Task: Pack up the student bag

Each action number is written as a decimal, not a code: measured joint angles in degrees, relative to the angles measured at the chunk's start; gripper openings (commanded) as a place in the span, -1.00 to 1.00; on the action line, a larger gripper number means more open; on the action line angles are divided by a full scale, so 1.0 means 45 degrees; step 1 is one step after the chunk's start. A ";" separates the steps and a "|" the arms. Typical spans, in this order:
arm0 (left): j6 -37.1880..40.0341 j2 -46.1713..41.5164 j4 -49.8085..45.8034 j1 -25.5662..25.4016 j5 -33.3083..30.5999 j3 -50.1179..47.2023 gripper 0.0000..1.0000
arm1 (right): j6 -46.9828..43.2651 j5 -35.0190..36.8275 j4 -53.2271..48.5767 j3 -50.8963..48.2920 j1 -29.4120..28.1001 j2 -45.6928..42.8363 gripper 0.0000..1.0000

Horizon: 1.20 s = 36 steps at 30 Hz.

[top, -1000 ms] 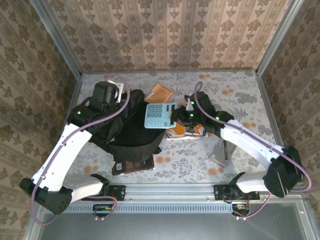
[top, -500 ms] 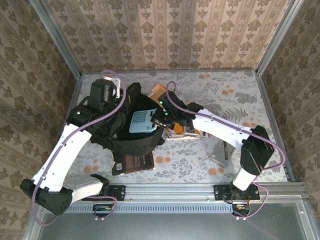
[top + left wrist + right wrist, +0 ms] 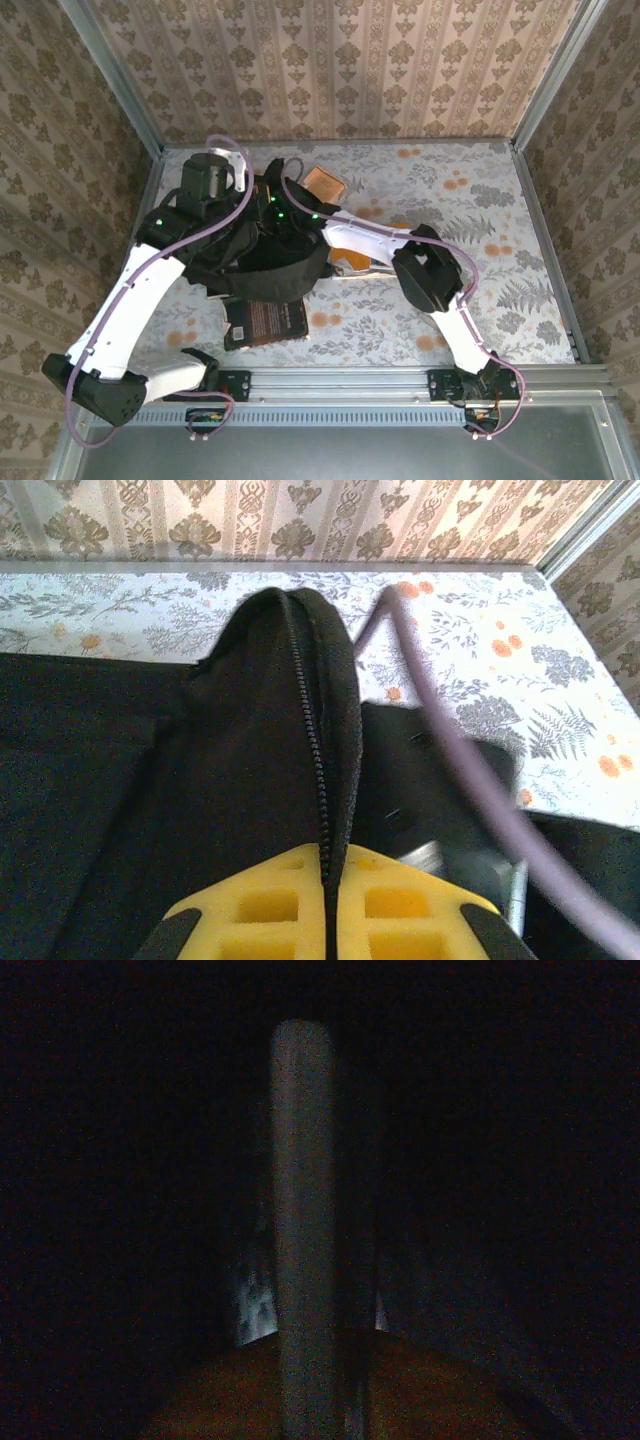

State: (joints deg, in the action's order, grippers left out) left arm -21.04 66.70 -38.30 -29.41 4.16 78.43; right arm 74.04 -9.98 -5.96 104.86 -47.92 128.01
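at the table's [image 3: 480, 210] left-centre the student bag [image 3: 262, 262] lies slumped, soft and floppy (no frame to it); your left gripper [image 3: 328, 880] is pinched on its zip edge [image 3: 318, 730], the surest hold, while your right gripper [image 3: 268, 218] reaches deep inside, too dark to tell how its jaws stand

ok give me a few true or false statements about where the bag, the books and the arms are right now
1. The left gripper is shut on a zipper edge of the student bag. True.
2. The right arm rests on the bare table, well away from the bag. False: it reaches into the bag's open top.
3. A dark-covered book lies at the near edge, partly under the bag. True.
4. The orange notebook is packed inside the bag. False: it lies out on the table at the bag's far side.
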 measured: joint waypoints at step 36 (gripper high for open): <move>-0.1545 0.0155 0.3415 0.2137 0.3016 -0.3215 -0.97 | -1.0069 0.2453 -0.1617 -0.6839 0.0772 -0.8476 0.18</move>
State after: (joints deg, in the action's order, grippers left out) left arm -27.99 67.40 -22.94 -19.79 17.74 63.96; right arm 28.73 1.06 -13.23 74.08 -44.45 89.86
